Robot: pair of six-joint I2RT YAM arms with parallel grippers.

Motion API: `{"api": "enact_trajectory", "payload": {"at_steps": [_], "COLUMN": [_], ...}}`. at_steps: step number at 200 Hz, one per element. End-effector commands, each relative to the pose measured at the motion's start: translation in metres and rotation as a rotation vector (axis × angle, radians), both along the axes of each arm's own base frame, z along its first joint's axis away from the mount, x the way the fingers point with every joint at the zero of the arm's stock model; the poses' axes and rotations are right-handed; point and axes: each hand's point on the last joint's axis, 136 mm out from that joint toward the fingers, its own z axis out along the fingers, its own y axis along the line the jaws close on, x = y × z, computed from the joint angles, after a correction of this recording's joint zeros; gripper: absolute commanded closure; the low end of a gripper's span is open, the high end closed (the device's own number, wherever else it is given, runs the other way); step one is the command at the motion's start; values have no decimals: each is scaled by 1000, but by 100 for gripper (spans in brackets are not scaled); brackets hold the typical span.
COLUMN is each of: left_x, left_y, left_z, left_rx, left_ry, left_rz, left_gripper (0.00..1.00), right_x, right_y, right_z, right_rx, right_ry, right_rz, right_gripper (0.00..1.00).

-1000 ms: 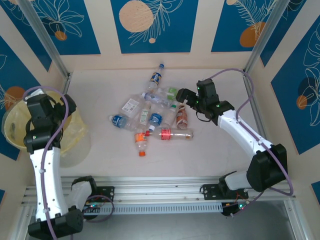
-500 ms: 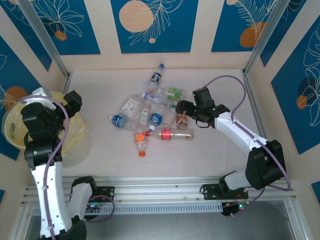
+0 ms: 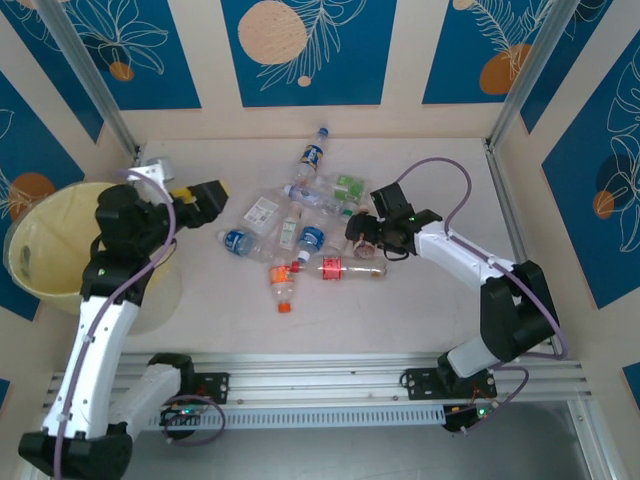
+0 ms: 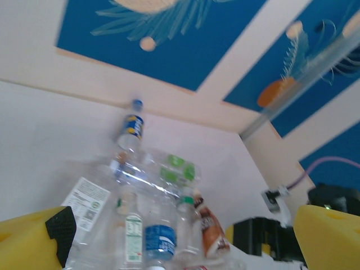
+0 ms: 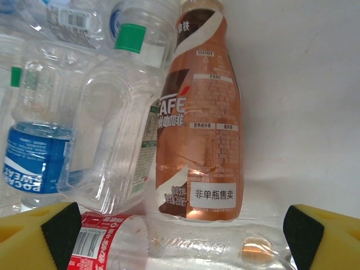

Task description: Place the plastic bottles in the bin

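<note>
**BOTTLE PILE AND BIN: CURRENT STATE**

Blue leaf-patterned wall panels (image 3: 305, 50) are enclosing the pale worktop (image 3: 430, 300) on three sides. The bin (image 3: 45, 235) is standing at the worktop's left edge. The plastic bottles (image 3: 300, 225) are lying in a loose pile at mid-worktop, well apart from the bin. The left gripper (image 3: 198, 195) is hovering between bin and pile, jaws spread, holding nothing. The right gripper (image 3: 362, 235) is sitting low at the pile's right side, jaws spread either side of a brown coffee bottle (image 5: 199, 124) without touching it. The right wrist view is resolving that bottle's label print, which the top view is blurring.
</note>
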Motion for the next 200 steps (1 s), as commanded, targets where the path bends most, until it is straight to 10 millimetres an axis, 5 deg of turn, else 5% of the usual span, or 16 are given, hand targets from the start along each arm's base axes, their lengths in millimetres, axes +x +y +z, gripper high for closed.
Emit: {"api": "enact_trajectory", "payload": {"at_steps": [1,52,81,161,200], "left_x": [12,26,32,36,35], "left_y": [-17,-56,-57,-52,-57], "left_z": [8,-5,-16,-25,-30], "left_rx": [36,81,124,139,119], "left_ry": [-44,-10,32,40,41], "left_rz": [-34,-135,-126,-92,-114], "left_gripper": [0,0,0,0,0], "right_x": [-1,3,4,23,26], "right_y": [1,2,2,0,0], "right_z": [-8,-28,-44,-72,-74], "right_rx": [-34,-92,-127,-229,-242], "right_ry": [27,92,130,163,141], "right_rz": [12,13,24,46,75], "right_gripper": [6,13,23,23,31]}}
